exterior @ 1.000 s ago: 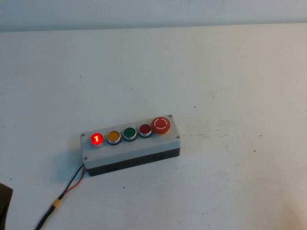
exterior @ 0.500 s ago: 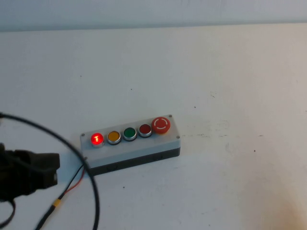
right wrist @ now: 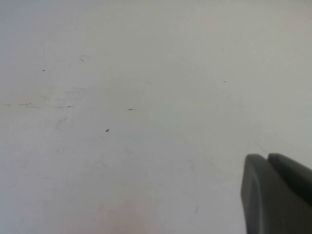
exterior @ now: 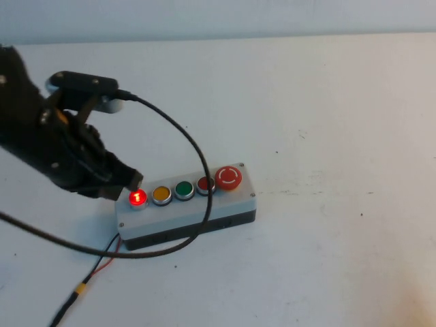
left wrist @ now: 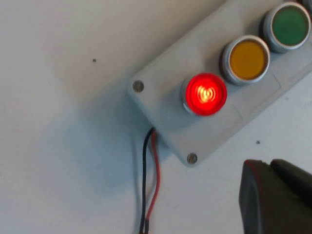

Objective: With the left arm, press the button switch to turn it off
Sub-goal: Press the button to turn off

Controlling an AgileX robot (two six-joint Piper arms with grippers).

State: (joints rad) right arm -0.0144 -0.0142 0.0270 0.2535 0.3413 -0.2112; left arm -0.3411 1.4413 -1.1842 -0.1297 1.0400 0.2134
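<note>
The button switch (exterior: 137,198) glows bright red with a white "1" at the left end of the grey five-button box (exterior: 228,201). It also shows lit in the left wrist view (left wrist: 205,94), on the box's corner (left wrist: 161,83). The black left arm reaches in from the left. My left gripper (exterior: 131,178) is shut and empty, its tip just behind and left of the glowing button, slightly above it. Its fingers (left wrist: 258,195) show beside the box's near edge. My right gripper (right wrist: 267,158) is shut and empty over bare white table, out of the high view.
Yellow (exterior: 161,194), green (exterior: 184,189) and dark red (exterior: 206,183) buttons and a large red mushroom button (exterior: 229,178) follow along the box. The arm's black cable (exterior: 197,157) loops over the box. Red and black wires (exterior: 102,262) leave its left end.
The left arm has come in from the lower left and moved up to the box; its gripper tip now sits right by the glowing button. The button stays lit.
</note>
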